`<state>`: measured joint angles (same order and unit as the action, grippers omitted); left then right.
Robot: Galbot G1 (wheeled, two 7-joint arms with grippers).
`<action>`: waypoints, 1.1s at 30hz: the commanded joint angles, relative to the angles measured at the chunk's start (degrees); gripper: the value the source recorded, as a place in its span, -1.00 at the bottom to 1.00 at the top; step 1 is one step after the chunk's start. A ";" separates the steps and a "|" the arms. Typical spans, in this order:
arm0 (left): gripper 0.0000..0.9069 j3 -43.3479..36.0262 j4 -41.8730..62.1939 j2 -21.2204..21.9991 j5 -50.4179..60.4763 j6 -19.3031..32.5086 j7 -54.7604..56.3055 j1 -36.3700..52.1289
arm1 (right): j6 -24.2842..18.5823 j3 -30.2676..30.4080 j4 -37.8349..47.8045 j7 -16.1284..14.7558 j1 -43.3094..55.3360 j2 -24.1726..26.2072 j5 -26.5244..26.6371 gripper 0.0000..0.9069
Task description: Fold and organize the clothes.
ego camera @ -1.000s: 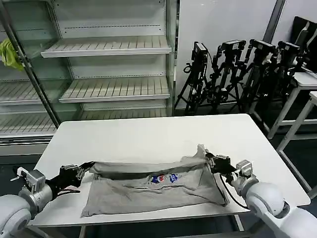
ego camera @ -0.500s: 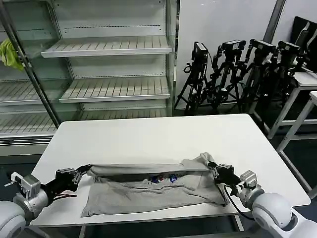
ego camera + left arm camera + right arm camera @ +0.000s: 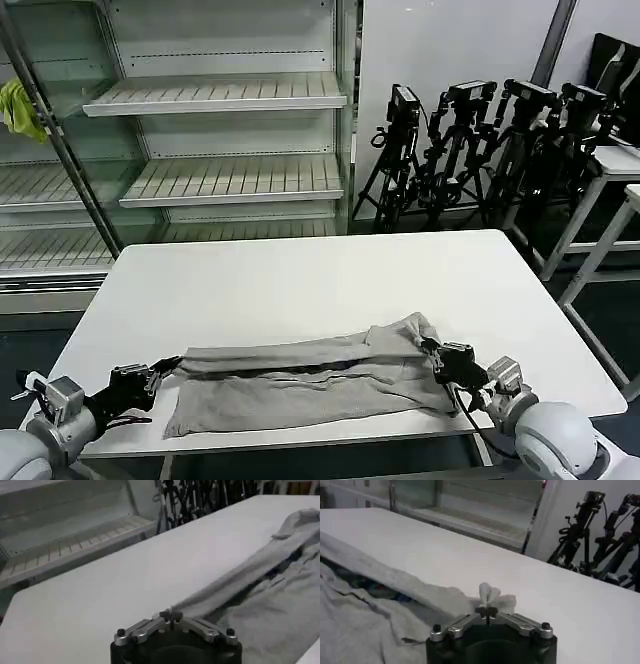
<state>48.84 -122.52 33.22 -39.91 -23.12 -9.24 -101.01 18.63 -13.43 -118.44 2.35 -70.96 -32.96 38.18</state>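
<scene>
Both grippers, left gripper (image 3: 158, 370) and right gripper (image 3: 428, 348), pinch the T-shirt (image 3: 300, 385)

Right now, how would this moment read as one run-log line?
step: folding T-shirt on table | left gripper: shut on T-shirt's left end | right gripper: shut on its right end | far edge carried toward near edge

White table (image 3: 300, 275); behind its far edge empty shelving (image 3: 215, 95), yellow-green rag (image 3: 20, 107) hanging far left, black tripods (image 3: 480, 150) beyond its far right corner.
</scene>
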 commanded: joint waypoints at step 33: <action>1.00 -1.25 -1.97 14.32 -12.24 -8.72 11.09 6.21 | -2.08 -27.46 -9.53 2.93 -6.80 -5.46 5.48 1.00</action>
<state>51.98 -124.23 38.97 -44.03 -28.20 -2.23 -97.85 16.86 -34.41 -125.19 4.72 -77.02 -35.81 42.16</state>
